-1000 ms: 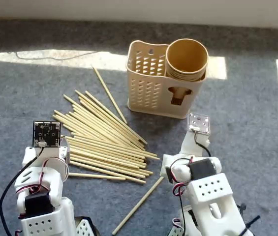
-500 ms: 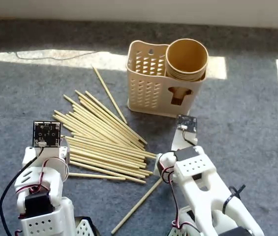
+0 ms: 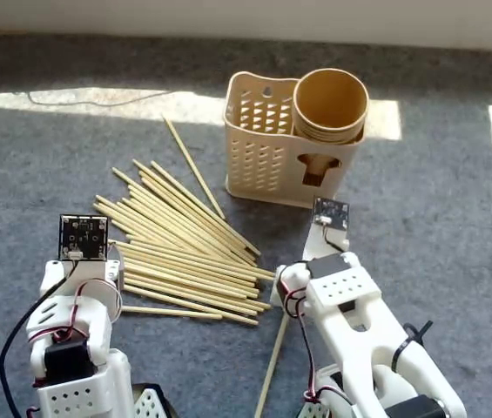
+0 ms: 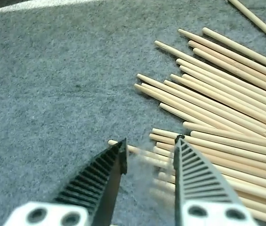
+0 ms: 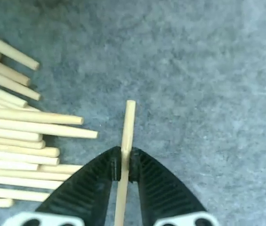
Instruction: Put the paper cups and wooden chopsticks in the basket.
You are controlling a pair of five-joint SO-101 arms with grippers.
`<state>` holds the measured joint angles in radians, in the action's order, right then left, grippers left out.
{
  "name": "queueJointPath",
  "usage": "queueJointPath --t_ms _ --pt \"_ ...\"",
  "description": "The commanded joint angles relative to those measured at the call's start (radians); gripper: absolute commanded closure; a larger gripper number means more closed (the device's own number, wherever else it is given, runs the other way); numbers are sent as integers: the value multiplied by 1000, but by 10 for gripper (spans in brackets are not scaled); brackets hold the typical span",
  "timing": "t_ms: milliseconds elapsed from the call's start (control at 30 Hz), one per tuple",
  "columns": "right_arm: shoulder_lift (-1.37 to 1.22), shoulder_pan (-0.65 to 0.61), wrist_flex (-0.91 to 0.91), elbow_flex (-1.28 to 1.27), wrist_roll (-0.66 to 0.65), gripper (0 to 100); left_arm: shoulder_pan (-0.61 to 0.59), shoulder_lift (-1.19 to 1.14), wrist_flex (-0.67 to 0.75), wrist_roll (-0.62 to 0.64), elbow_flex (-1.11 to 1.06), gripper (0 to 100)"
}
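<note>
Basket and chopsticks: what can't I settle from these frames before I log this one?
1. Inside the basket, high view: its walls and the paper cups hide whether chopsticks lie inside.
2. Cup count, high view: rims nest tightly; the basket wall covers the rest.
3. The held chopstick, right wrist view: the picture's lower edge cuts off its rear; the high view's lower edge cuts it off.
4. The chopstick ends by the left hand, left wrist view: blurred, contact unclear.

What I can't make out
From above, my right arm (image 3: 350, 305) covers the upper end of the chopstick (image 3: 272, 370), and its lower end runs past the bottom edge. The basket (image 3: 263, 148) wall hides how many paper cups (image 3: 330, 104) are stacked.
</note>
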<state>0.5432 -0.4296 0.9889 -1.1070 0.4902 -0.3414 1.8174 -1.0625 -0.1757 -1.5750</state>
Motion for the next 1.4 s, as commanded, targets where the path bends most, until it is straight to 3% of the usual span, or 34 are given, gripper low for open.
queueJointPath --t_ms 0,567,733,900,1200,1367 --pt "10 -4 136 119 11 993 -10 7 15 -2 7 839" --pt "10 47 420 584 9 993 -10 7 15 -2 7 839" --pt "10 48 495 717 -80 993 -48 7 17 -2 7 836" --pt "10 48 587 898 -89 993 -73 7 21 -2 8 836" --pt "2 48 584 1280 -89 993 -71 7 21 -2 8 835" --pt "5 48 438 1443 -89 993 -71 7 21 -2 8 835"
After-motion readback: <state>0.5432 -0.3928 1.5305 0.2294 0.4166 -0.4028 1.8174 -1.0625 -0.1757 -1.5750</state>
